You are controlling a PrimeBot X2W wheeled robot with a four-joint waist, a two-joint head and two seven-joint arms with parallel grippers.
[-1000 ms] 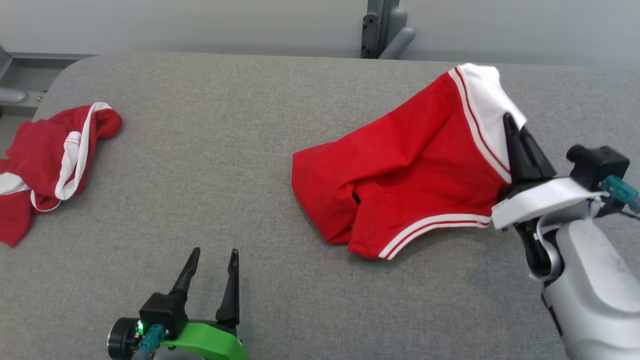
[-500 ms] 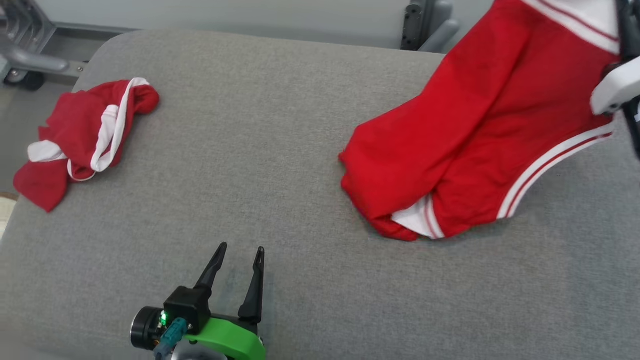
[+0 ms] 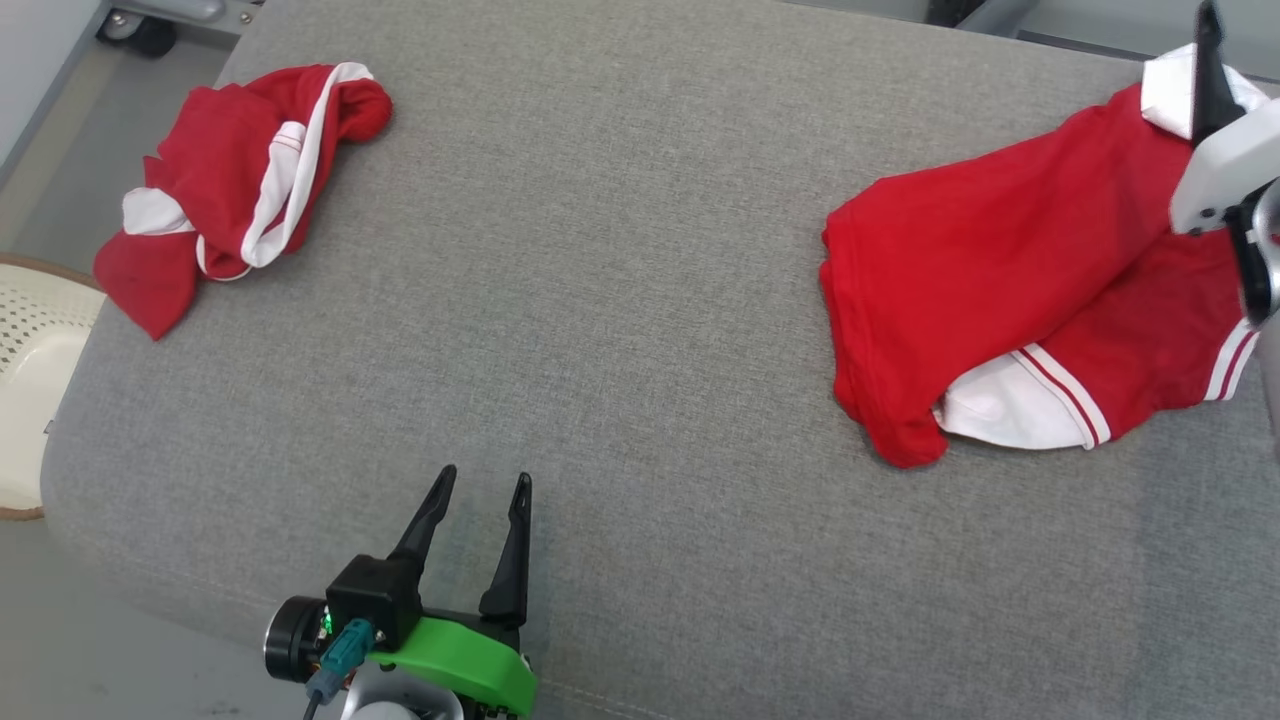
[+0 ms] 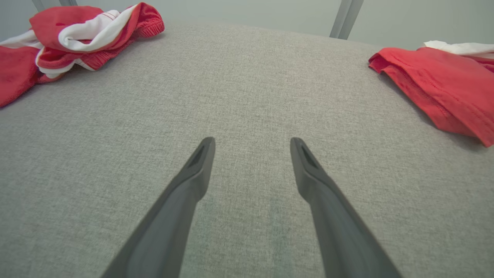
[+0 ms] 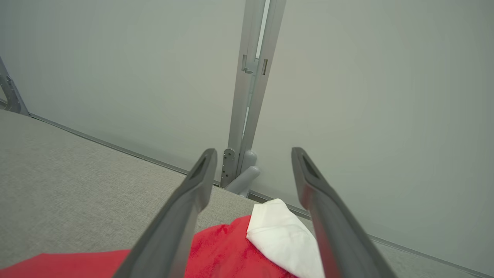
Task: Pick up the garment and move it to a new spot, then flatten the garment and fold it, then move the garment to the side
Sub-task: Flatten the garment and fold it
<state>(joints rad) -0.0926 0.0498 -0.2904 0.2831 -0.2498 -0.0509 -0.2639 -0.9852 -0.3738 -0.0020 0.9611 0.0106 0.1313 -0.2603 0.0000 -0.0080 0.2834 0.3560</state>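
Lying at right of the surface (image 3: pixel 620 300), garment (image 3: pixel 1000 270) runs near-left to far-right; right gripper (image 5: pixel 252 152), jaws spread & empty, hangs over its far-right corner, nearer of the 2; left gripper (image 3: pixel 483 476), spread too, well apart.

The bench (image 3: pixel 620 300) wears grey woven cloth, matt and slightly coarse. The garment (image 3: pixel 1000 260) on the right is smooth red knit cloth with white trim. The second garment (image 3: pixel 230 170), far left, is like cloth with a ribbed hem. The left end effector (image 3: pixel 483 482) and right end effector (image 5: pixel 252 152) are dark matt plastic. The green bracket (image 3: pixel 460 665) is smooth plastic with a slight sheen. The post (image 5: pixel 251 77) looks like matt grey metal.
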